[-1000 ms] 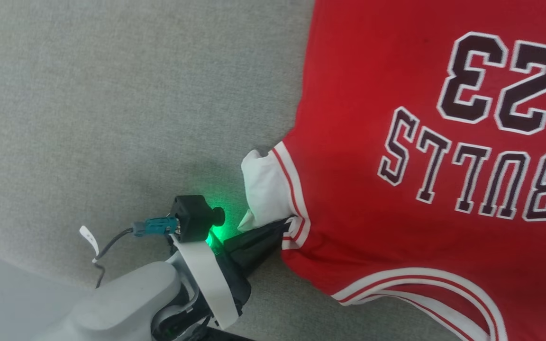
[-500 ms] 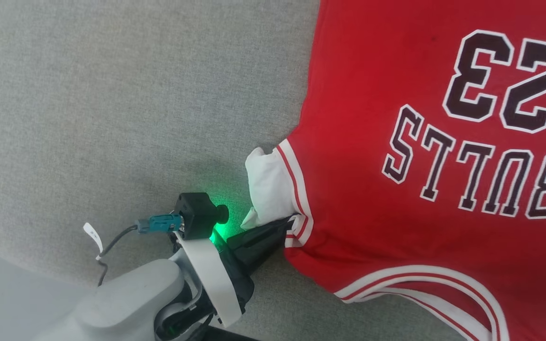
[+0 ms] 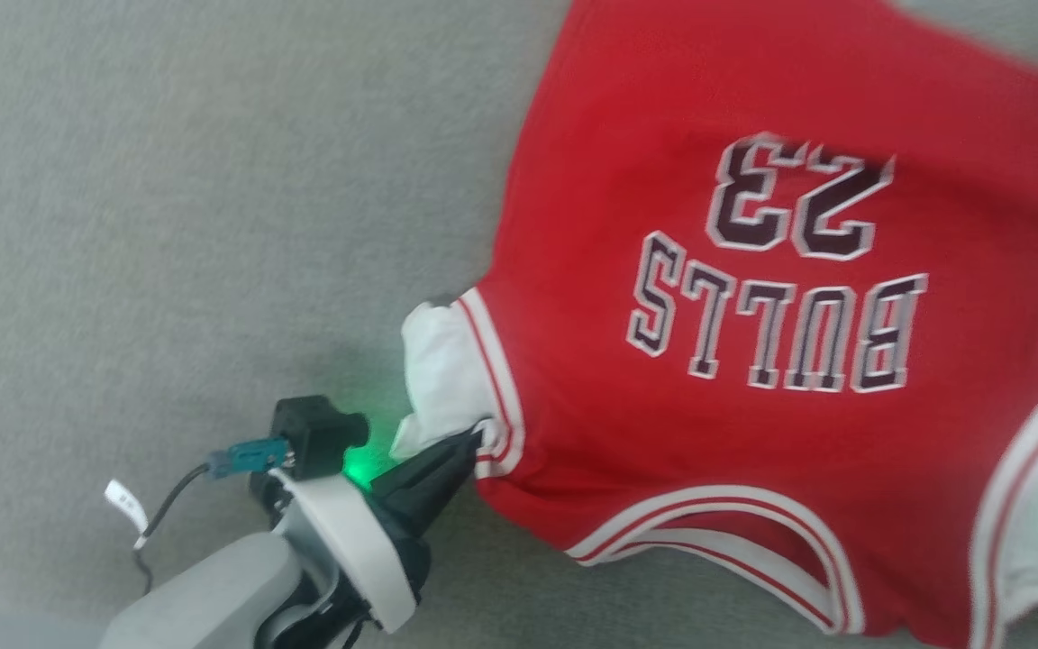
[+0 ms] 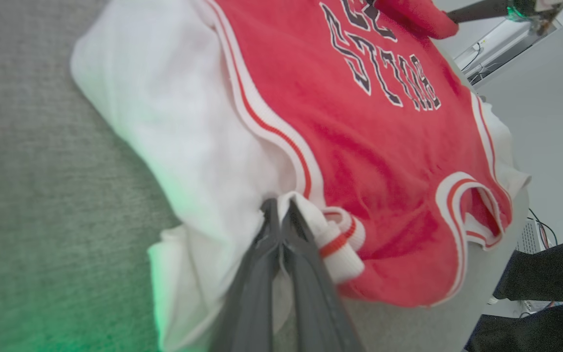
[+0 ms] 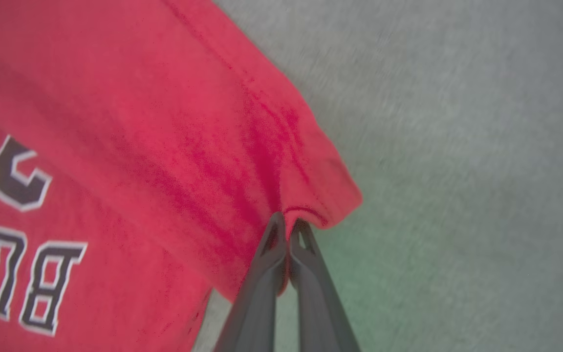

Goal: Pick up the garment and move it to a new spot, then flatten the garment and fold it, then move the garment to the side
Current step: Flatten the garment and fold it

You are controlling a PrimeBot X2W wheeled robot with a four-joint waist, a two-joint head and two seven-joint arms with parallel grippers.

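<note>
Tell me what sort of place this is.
Likely an indoor lab or test room rather than a home. The red jersey lies on a grey fabric-covered surface. Past its edge, the left wrist view shows a bare pale wall and loose cables.
</note>
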